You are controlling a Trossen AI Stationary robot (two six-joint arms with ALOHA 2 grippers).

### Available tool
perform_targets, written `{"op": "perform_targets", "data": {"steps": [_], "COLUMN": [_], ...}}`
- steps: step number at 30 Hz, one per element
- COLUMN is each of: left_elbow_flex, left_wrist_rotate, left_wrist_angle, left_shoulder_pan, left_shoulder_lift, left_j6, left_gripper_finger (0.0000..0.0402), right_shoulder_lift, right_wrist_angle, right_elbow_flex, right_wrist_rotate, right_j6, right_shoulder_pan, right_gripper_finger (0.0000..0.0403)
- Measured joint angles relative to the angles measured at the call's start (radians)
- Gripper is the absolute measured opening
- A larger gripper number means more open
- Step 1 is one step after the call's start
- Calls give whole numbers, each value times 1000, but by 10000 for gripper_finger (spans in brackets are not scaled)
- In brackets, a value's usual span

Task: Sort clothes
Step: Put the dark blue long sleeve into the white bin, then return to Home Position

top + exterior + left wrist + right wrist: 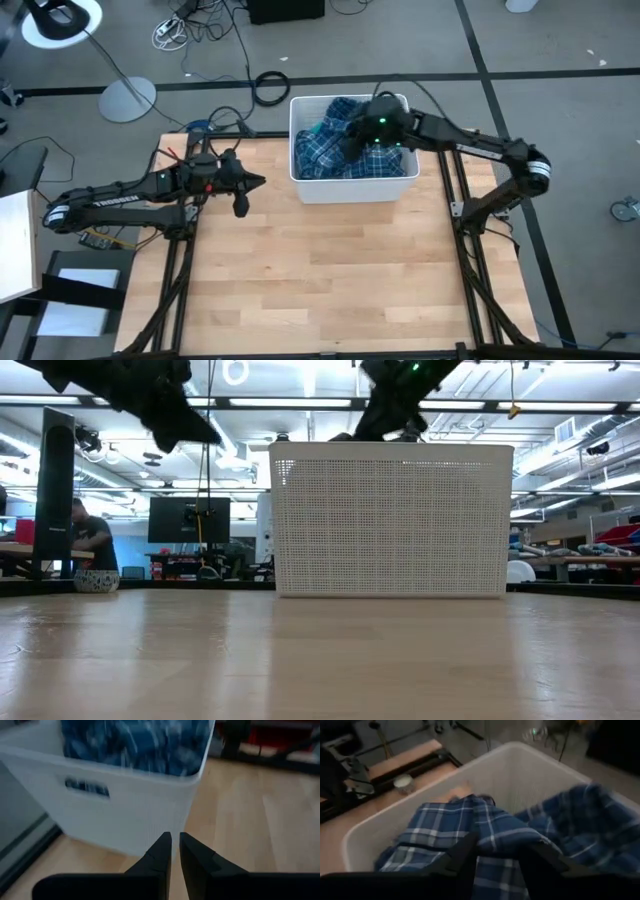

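The clothes lie heaped in a white bin (352,185) at the table's far middle. A navy plaid shirt (335,150) lies on top, with a turquoise piece (318,128) at its left. My right gripper (505,855) is open over the bin, pointing down, its fingers on either side of a raised fold of the plaid shirt (495,832). It shows above the bin's rim in the low view (392,415). My left gripper (250,187) is shut and empty, above the table left of the bin; it faces the bin's wall (125,805). My right gripper comes from above at a raised fold of the navy plaid shirt (497,840), which bulges up between its two open fingers (465,852). I cannot tell whether the fingers touch the cloth. The shirt rests on the heap in the bin.
The bin's walls stand high around the clothes. Bare wooden table (330,270) spreads in front of the bin and to both sides. Cables (215,125) lie behind the table's far left corner. A person (90,540) sits in the room beyond.
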Motion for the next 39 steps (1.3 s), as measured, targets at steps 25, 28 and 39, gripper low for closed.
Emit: {"op": "perform_targets", "data": {"steps": [25,28,39], "left_elbow_flex": [-65,-189,-494], "left_wrist_rotate": [-34,-34,11], "left_wrist_angle": [344,552,762], "left_shoulder_pan": [-219,-255,-274], "left_shoulder_lift": [-10,-38,-253], "left_j6": [-51,-50,-157], "left_gripper_finger": [42,42,42], "right_shoulder_lift": [-329,-412,-585], "right_wrist_angle": [-324,-250,-202], "right_elbow_flex": [-208,-272,-378], "right_wrist_rotate": [3,0,-10], "right_j6": [-123,-121,-45], "right_shoulder_pan": [163,213,357], "right_gripper_finger": [138,137,138]}}
